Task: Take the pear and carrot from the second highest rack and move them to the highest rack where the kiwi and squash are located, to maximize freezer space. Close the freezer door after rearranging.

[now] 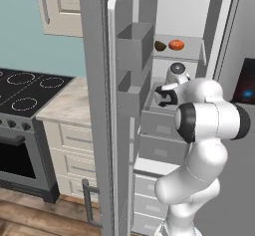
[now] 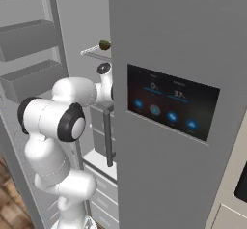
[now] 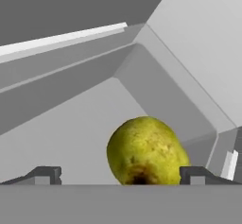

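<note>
Low in the middle of the hand view sits the pear (image 3: 146,150), yellow-green, resting on a grey rack floor (image 3: 71,133) close before the gripper (image 3: 120,176), whose two fingertips stand wide apart with nothing between them; the right tip (image 3: 196,175) overlaps the fruit's lower right edge. Upper centre of the left base view, the kiwi (image 1: 160,46) and orange squash (image 1: 176,45) lie side by side on the highest rack (image 1: 187,53), behind the open freezer door (image 1: 127,105).

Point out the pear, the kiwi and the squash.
pear (image 3: 146,150): hand view, middle of its yellow-green skin.
kiwi (image 1: 160,46): left base view, centre of the brown fruit on the top rack.
squash (image 1: 176,45): left base view, centre of its orange body.
</note>
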Available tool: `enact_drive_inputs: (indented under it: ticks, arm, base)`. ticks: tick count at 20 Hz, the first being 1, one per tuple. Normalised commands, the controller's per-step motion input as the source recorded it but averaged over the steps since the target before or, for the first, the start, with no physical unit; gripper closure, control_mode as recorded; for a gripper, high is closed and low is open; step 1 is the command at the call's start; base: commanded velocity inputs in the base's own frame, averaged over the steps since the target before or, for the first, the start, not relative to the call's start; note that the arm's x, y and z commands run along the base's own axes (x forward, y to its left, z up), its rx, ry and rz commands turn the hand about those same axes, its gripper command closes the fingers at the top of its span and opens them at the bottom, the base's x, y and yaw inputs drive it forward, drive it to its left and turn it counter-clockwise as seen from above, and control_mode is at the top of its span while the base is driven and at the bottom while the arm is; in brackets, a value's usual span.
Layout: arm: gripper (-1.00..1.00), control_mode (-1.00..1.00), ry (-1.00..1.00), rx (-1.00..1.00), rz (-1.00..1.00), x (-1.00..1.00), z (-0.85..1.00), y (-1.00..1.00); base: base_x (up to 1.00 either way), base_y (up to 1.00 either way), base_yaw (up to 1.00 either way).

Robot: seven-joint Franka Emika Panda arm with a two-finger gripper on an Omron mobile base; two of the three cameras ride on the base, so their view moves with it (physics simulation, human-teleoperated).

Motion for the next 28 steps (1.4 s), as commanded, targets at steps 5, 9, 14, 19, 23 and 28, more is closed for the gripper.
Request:
enact_drive_inputs:
  ticks: [5,9,14,19,23,28]
  arm:
    - [-1.00,-1.00,-0.04,0.00,-0.04,0.15,0.00,-0.14]
    - [-1.00,-1.00,0.00,0.00,0.00,0.21,-0.04,-0.19]
    - [-1.00,-1.00,0.00,0.00,0.00,0.34,-0.04,-0.16]
    - [-1.00,-1.00,0.00,0.00,0.00,0.04,-0.27,-0.28]
    - [-1.00,-1.00,0.00,0.00,0.00,-0.10,-0.52,-0.32]
    - [1.00,-1.00,0.00,0.00,0.00,0.02,-0.43,-0.07]
  base:
    - [0.00,0.00,0.00]
    - [0.00,0.00,0.00]
    - [0.00,0.00,0.00]
    - [0.00,0.00,0.00]
    - [0.00,0.00,0.00]
    - [0.00,0.00,0.00]
